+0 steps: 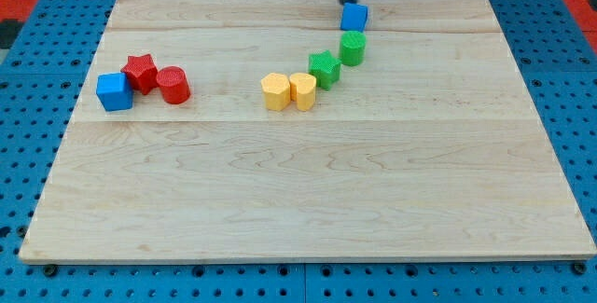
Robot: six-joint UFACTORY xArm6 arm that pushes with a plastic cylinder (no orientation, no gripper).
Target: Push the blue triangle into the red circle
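My tip [351,1] comes down at the view's top, right of centre, and touches the top edge of a small blue block [354,17], the blue triangle as far as its shape can be made out. The red circle [173,86] stands far off at the view's left. It touches a red star [141,72], which touches a blue cube [115,91] at its left.
Just below the small blue block stands a green cylinder [353,48], then a green star [324,67]. Two yellow blocks [276,90] [303,90] sit side by side near the middle of the wooden board [308,200].
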